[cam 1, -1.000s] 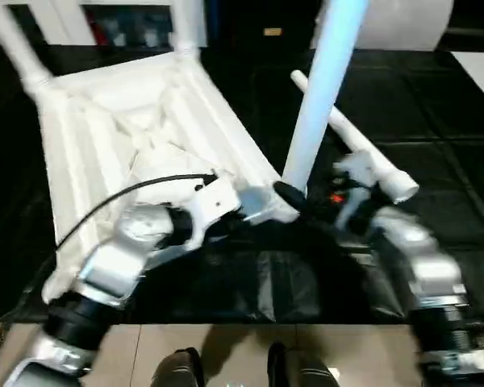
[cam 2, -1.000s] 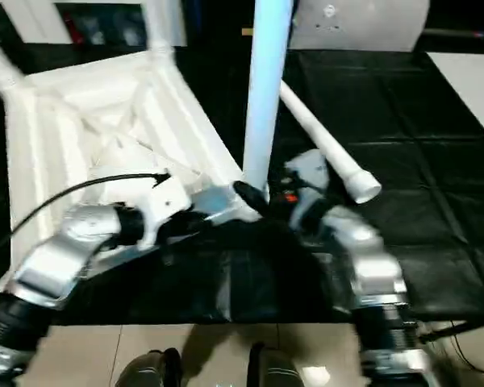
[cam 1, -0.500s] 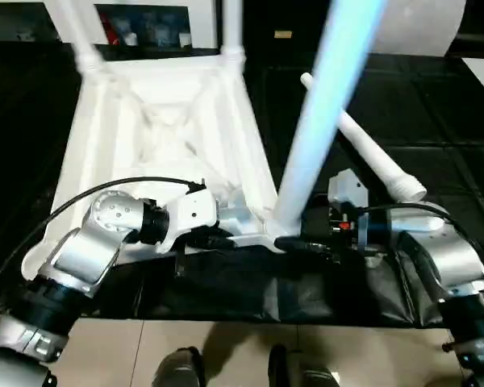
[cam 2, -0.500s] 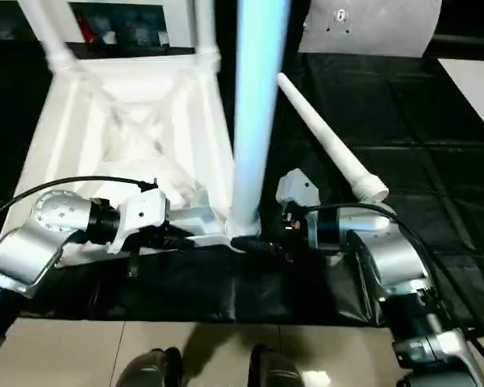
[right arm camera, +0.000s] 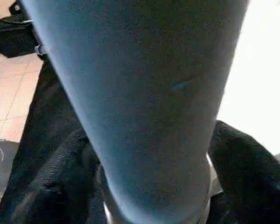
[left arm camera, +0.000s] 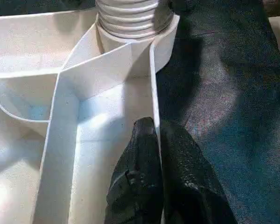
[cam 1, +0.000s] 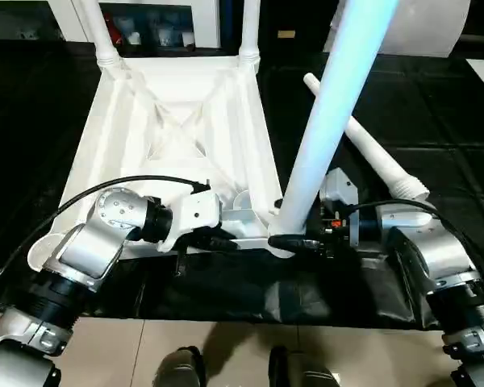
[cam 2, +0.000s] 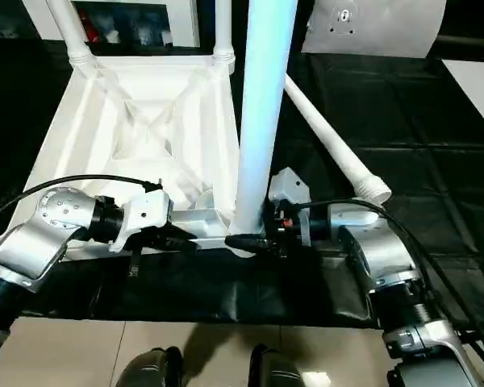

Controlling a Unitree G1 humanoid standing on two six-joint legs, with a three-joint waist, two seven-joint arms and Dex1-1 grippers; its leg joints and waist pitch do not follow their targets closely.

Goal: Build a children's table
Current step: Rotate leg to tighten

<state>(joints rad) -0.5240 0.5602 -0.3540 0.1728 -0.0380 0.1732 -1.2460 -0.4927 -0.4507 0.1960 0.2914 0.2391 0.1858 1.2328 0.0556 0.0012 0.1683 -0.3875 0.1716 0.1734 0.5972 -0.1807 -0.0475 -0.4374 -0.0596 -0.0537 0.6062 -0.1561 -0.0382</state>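
Note:
The children's table [cam 1: 169, 121] lies upside down on the black-covered worktable, X-ribs facing up. Two white legs [cam 1: 101, 32] [cam 1: 250, 28] stand in its far corners. A third leg [cam 1: 327, 113] stands in the near right corner socket [left arm camera: 133, 14]. My right gripper [cam 1: 286, 239] is at that leg's base, its black fingers [right arm camera: 242, 163] pressed against both sides of the tube. My left gripper [left arm camera: 154, 128] is shut on the thin wall of the near rim, just left of that corner. A fourth leg [cam 1: 363, 137] lies loose on the black cover to the right.
The worktable's front edge [cam 1: 226, 310] runs just below both grippers, with tan floor and my feet [cam 1: 181, 367] beyond it. A white panel [cam 2: 371, 28] stands at the back right. A black cable [cam 1: 105, 193] loops over my left forearm.
The upside-down table has shifted on the worktable. My right gripper stays at the leg's base and its fingers have drawn in around the tube. The left grip on the rim is unchanged.

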